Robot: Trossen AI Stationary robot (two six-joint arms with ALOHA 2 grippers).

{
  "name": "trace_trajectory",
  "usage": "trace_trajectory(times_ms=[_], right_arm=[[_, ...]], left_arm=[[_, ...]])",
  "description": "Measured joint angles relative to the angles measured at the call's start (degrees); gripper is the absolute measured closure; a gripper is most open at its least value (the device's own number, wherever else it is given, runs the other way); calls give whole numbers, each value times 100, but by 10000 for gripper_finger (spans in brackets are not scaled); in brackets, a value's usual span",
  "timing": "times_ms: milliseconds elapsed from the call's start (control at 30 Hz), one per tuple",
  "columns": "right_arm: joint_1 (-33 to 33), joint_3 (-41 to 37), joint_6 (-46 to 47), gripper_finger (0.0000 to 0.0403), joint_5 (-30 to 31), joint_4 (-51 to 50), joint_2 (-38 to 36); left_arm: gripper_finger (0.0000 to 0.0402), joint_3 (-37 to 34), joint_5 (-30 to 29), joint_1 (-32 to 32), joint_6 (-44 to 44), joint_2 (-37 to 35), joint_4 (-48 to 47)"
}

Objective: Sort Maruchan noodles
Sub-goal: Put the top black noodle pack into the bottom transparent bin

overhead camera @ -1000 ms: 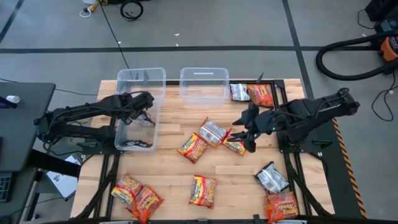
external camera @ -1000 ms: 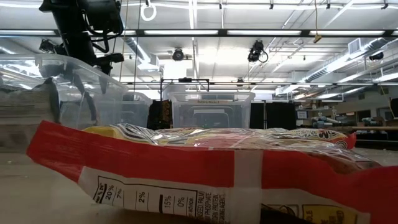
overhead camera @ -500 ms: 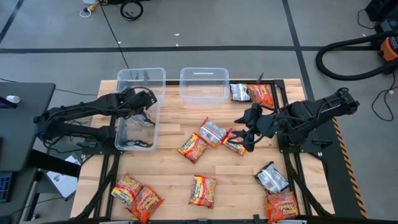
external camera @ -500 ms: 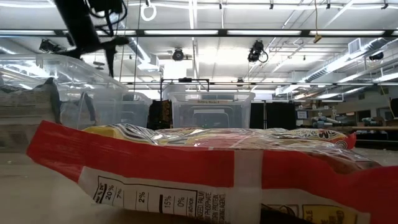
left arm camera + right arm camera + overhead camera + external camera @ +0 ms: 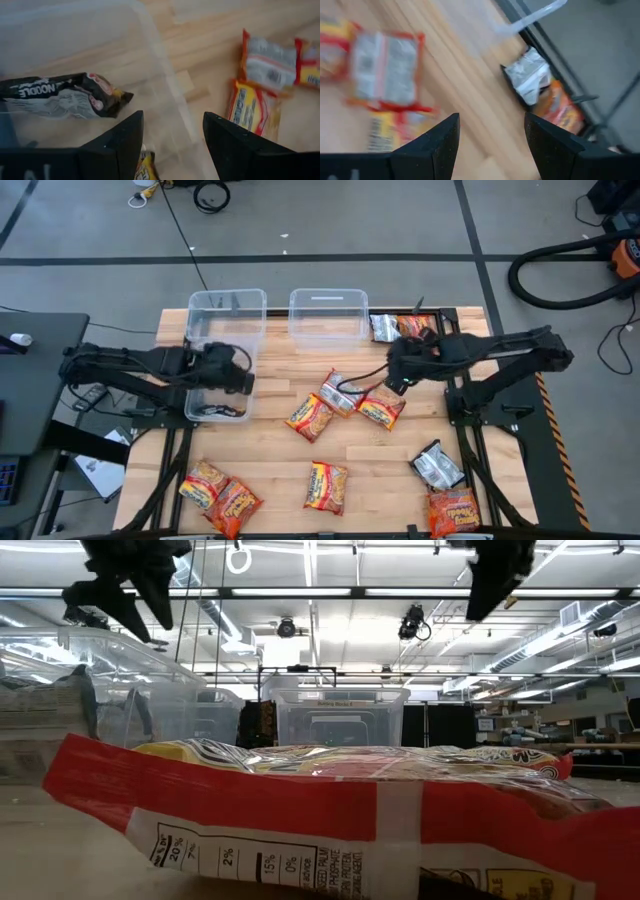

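Ramen packets lie about the wooden table. Three sit mid-table: a silver-red one, a yellow-red one and another yellow-red one. Two more lie at the far right, several along the near edge. Two dark packets lie in the left clear bin. My left gripper hangs open above that bin's near right part. My right gripper is open, raised above the mid-table packets.
A second clear bin stands at the far edge, right of the first. One packet lies right in front of the low camera and blocks the lower part of that view. Bare wood shows between the middle and near packets.
My left gripper has moved toward the near edge along the left bin. My right gripper has moved from above the yellow-red packet mid-table and drawn back toward the far edge, and now shows at the top of the low view. That packet lies uncovered.
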Motion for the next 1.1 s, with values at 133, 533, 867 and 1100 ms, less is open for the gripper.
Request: trace_trajectory(times_ms=[133,533,867,1100], right_arm=[[-715,-642,-1146,178,-269,482,326],[-2460,-2619,-5149,178,-869,4216,400],[-3274,-3448,-6372,183,-686,5874,1186],[-3329,-3456,-6336,245,-13,6459,1913]], left_arm=[[191,32,-310,-597,100,-4,18],[191,715,-1201,-1736,496,-5,-179],[191,922,-2119,-1823,433,-12,-512],[191,922,-2269,-1822,433,-28,-507]])
